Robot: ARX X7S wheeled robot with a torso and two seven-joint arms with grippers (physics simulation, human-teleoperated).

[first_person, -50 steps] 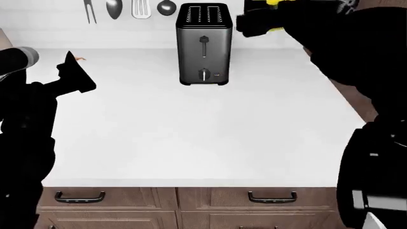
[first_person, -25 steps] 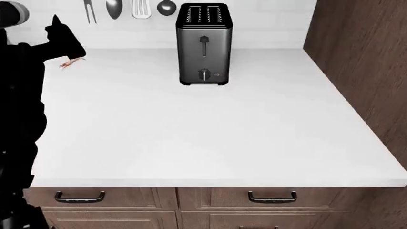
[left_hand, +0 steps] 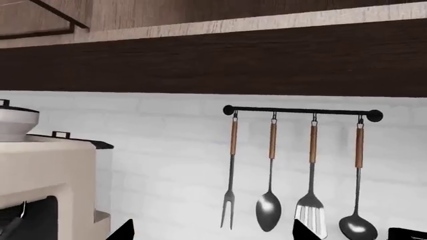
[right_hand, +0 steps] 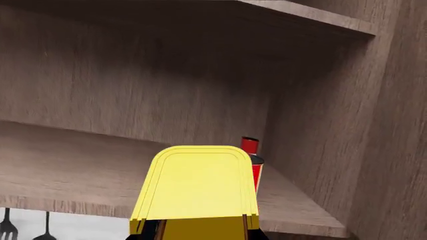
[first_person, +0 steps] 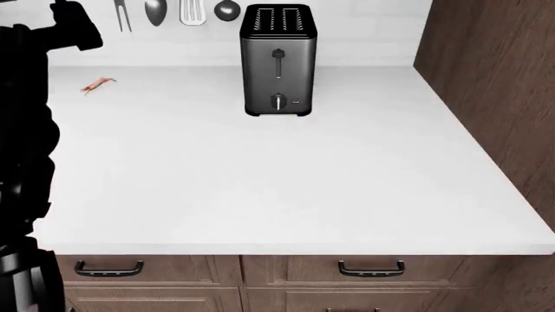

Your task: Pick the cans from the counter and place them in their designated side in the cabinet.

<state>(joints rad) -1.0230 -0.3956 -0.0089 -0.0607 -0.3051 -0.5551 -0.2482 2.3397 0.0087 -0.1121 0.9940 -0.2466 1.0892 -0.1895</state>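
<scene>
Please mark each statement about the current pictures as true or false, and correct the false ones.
1. A yellow-topped can is held up in front of the cabinet shelf. True.
2. A red can already stands on that shelf. True.
3. The toaster lies on its side. False: it stands upright on the counter.
4. Two utensils hang from the rail. False: four hang there.
5. Cans remain on the counter. False: none is visible there.

Counter (first_person: pixel 260 182) — smooth matt white slab. Toaster (first_person: pixel 277 60) — brushed steel, black slotted top. Cabinet (right_hand: pixel 100 100) and drawers (first_person: pixel 243 279) — matt grained wood. Utensils (left_hand: pixel 293 175) — glossy metal, wooden handles. Can (right_hand: pixel 197 185) — smooth yellow top.
</scene>
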